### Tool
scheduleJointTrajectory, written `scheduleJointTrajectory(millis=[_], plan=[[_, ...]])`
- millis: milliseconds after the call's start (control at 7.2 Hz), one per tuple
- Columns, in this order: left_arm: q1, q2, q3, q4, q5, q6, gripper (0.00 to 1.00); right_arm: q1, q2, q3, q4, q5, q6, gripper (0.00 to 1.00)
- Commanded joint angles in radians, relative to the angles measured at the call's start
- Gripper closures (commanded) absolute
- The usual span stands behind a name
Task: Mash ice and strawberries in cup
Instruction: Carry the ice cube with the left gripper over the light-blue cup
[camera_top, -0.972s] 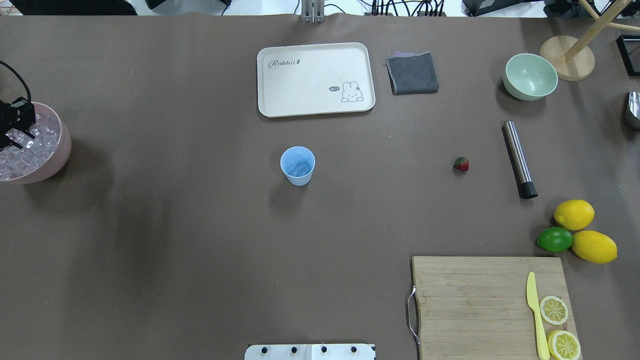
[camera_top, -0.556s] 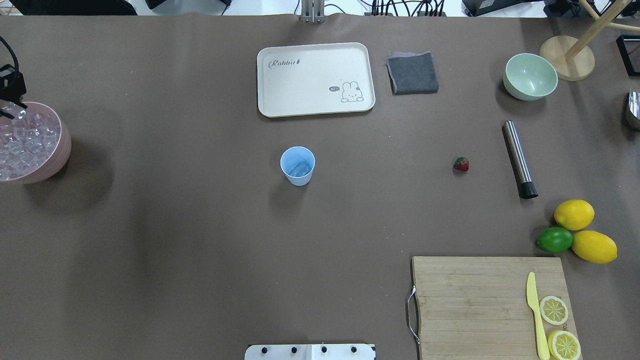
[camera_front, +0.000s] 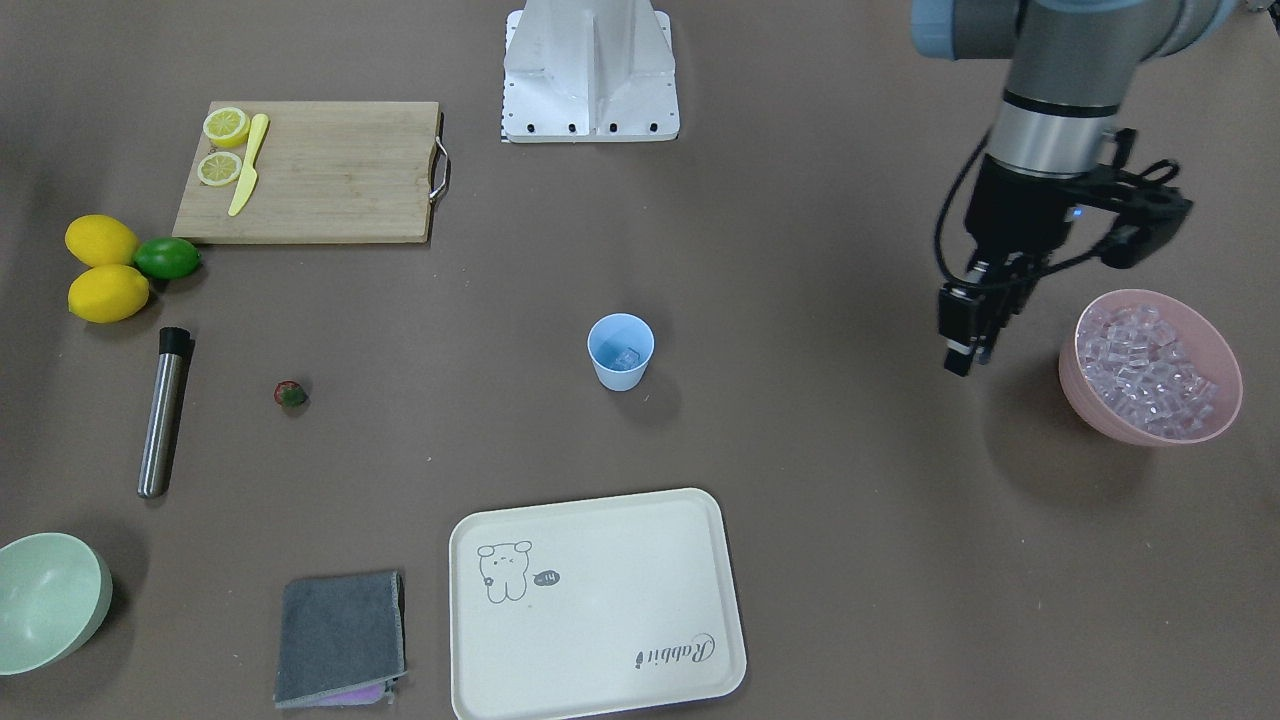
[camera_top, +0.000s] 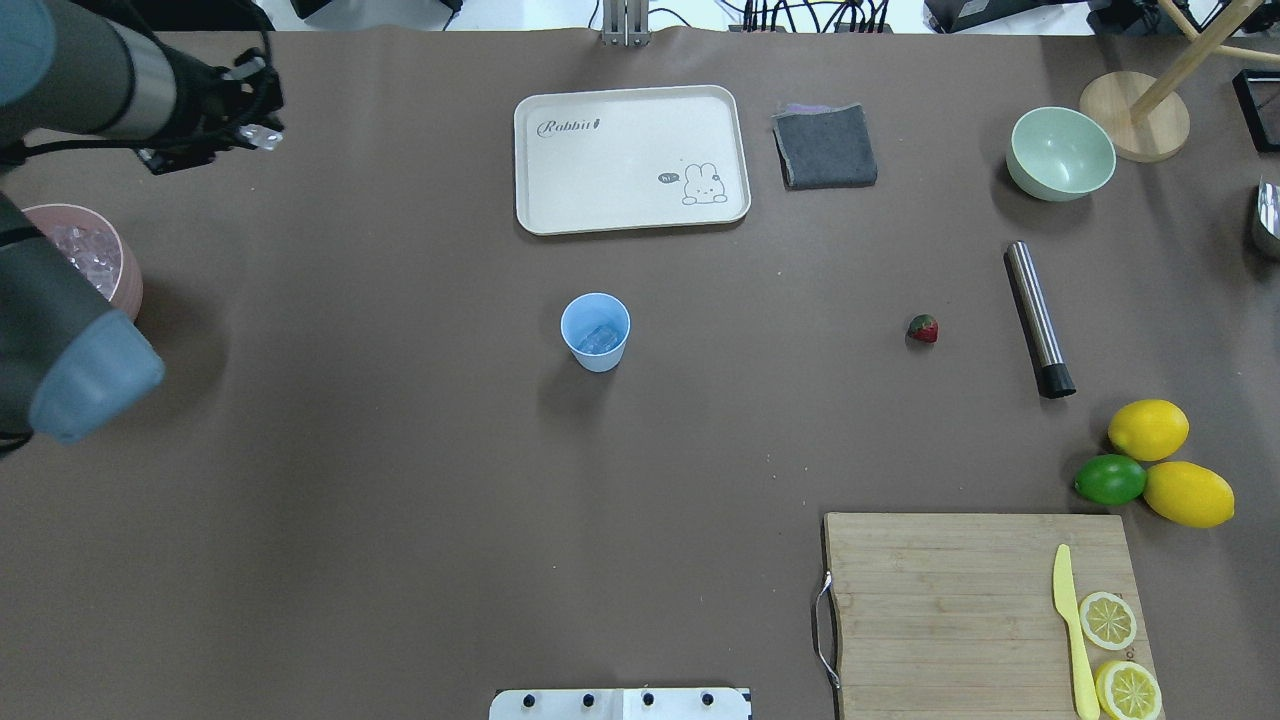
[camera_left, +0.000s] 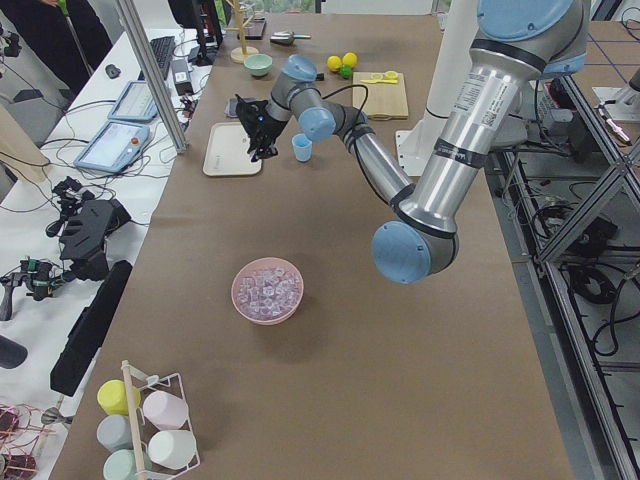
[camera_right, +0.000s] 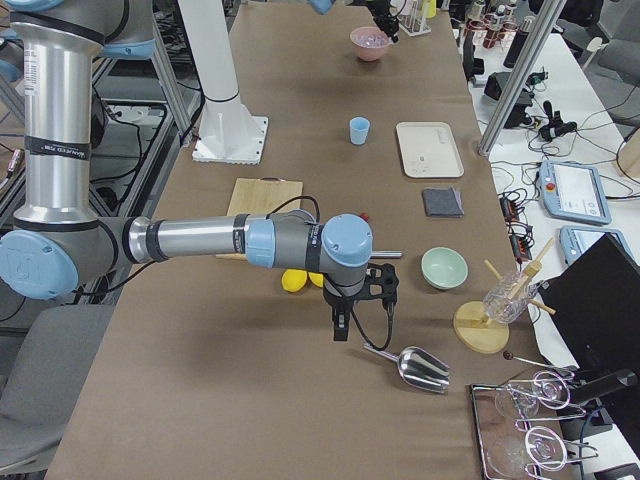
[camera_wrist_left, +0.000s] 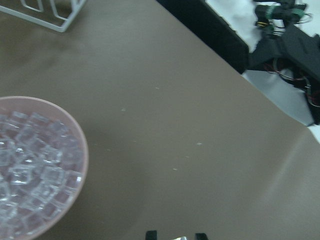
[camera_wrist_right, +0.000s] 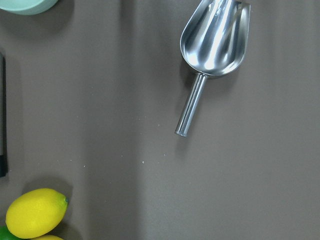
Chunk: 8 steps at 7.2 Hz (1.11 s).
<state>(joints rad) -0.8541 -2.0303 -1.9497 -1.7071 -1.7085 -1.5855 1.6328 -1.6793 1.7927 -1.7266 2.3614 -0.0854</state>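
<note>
Up and out of the pink bowl (camera_front: 1088, 402) comes the left gripper (camera_top: 262, 135), which a second ago was down among the ice (camera_front: 1150, 365). It now hangs over the bare table (camera_top: 400, 500) beside the bowl, on the side toward the cup (camera_top: 597, 362). Its fingers are drawn close on a small pale, glassy piece that looks like an ice cube (camera_top: 266, 136). The wrist view shows only a sliver of it between the two black tips.

The pink bowl is heaped nearly to the rim with clear cubes. The light-blue cup stands upright near the middle of the table and holds a few clear cubes at the bottom. The strawberry (camera_top: 923, 328) lies on the table well apart from the cup, close to a metal rod (camera_top: 1038, 318). A cream tray (camera_top: 620, 150) and a pale green bowl (camera_top: 1060, 152) both hold nothing.

The right gripper (camera_right: 340, 328) hangs over the far end of the table, near a metal scoop (camera_wrist_right: 215, 40) that lies with nothing in it. I cannot tell whether its fingers are apart or together.
</note>
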Motion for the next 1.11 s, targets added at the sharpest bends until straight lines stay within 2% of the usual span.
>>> scheduleJointTrajectory(millis=[0,139,278,556,694,972], plan=[[0.181,-0.106,0.094,-0.171,0.081,0.036,1.0,0.01,-0.007,-0.009,-0.004,-0.005,0.001,0.0],[0.263,-0.164,0.163,-0.219,0.171,0.079,1.0,0.01,-0.004,-0.013,-0.004,-0.007,0.003,0.0],[0.294,-0.209,0.229,-0.254,0.203,0.088,1.0,0.015,-0.008,-0.015,-0.005,-0.007,0.003,0.0],[0.308,-0.214,0.369,-0.409,0.205,0.142,1.0,0.035,-0.02,-0.016,-0.005,-0.005,0.003,0.0],[0.329,-0.214,0.409,-0.454,0.205,0.15,1.0,0.047,-0.02,-0.015,-0.005,-0.005,0.003,0.0],[0.354,-0.218,0.397,-0.451,0.204,0.15,1.0,0.071,-0.022,-0.013,-0.007,-0.005,0.003,0.0]])
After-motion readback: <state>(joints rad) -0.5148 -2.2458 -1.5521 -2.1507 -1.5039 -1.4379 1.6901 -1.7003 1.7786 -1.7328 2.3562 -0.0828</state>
